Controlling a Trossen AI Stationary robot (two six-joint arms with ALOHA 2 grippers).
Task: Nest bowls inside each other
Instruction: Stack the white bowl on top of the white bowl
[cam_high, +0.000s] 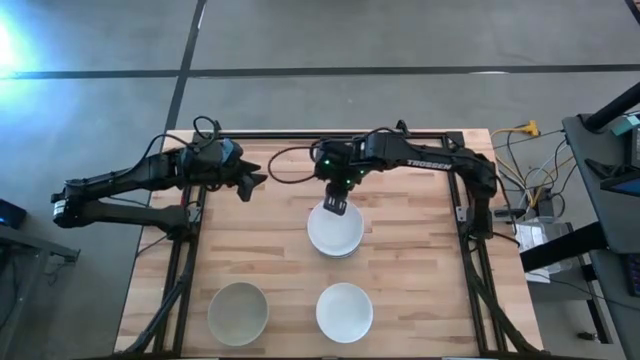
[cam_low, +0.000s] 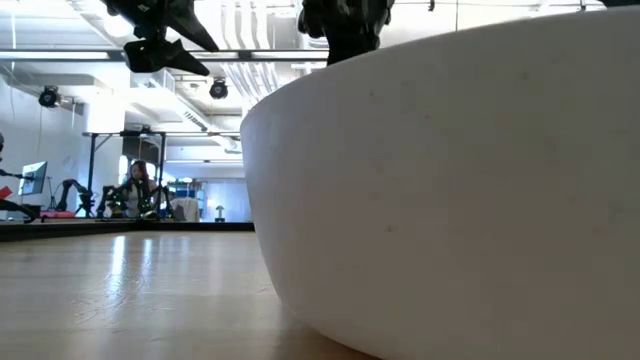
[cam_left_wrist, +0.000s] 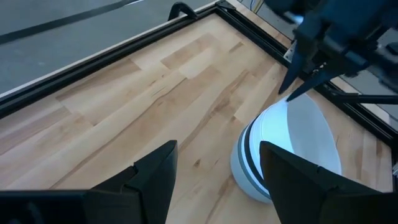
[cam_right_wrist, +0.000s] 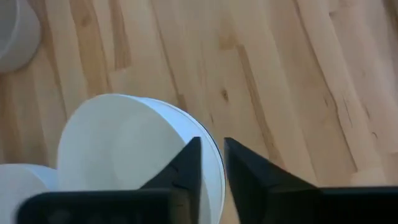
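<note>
A stack of nested bowls (cam_high: 335, 232) stands on its base at the table's middle, a white bowl on top; it also shows in the left wrist view (cam_left_wrist: 286, 149) and the right wrist view (cam_right_wrist: 124, 155). A greyish bowl (cam_high: 238, 312) and a white bowl (cam_high: 345, 311) stand apart near the front edge; the white one fills the low view (cam_low: 450, 180). My right gripper (cam_high: 336, 206) hangs at the stack's far rim, pointing steeply down, its fingers (cam_right_wrist: 212, 155) a narrow gap apart with the top bowl's rim between them. My left gripper (cam_high: 252, 183) waits open at the far left, above the table.
A black metal frame (cam_high: 190, 250) runs along the table's left, right and far sides. Bare wood lies left and right of the stack and between it and the two front bowls. Cables and equipment (cam_high: 540, 200) sit beyond the right edge.
</note>
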